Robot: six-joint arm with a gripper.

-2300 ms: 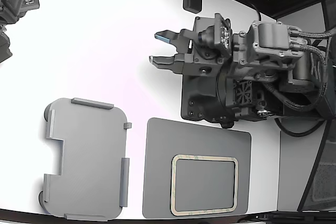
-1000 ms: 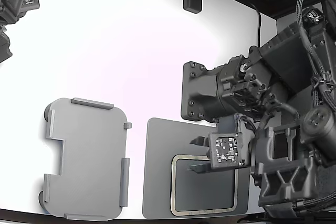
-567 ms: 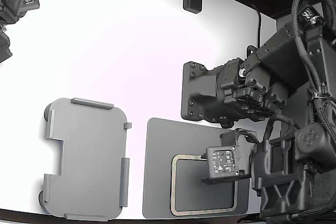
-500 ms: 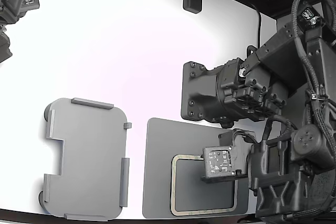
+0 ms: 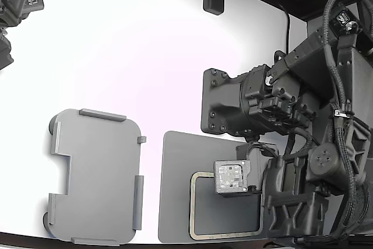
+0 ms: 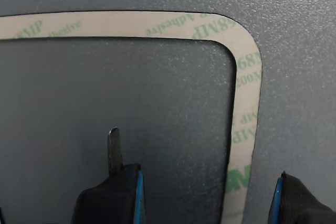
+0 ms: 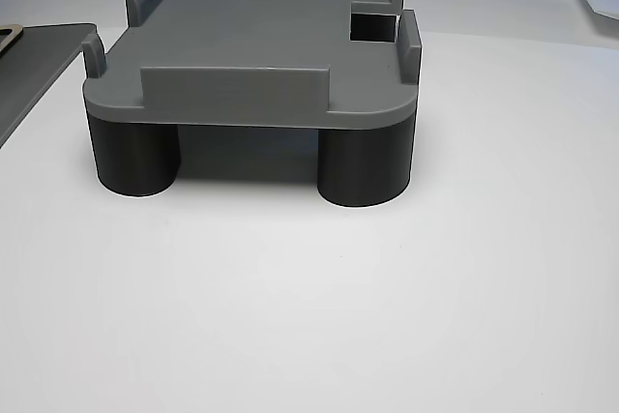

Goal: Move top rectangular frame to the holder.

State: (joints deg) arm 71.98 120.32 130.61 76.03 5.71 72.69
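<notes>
Between the parted fingers of the gripper (image 6: 207,195) runs one side of the top rectangular frame (image 6: 247,103) (thin, light, probably floppy): pinch that strip gently.

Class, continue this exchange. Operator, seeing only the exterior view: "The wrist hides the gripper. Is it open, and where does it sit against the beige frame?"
Observer: The wrist view shows the gripper open, straddling one side strip of the frame, which lies flat on the mat.
Operator: Does the holder lie flat too?
Observer: No. The other view shows it raised on dark round legs, with nothing on top.
</notes>
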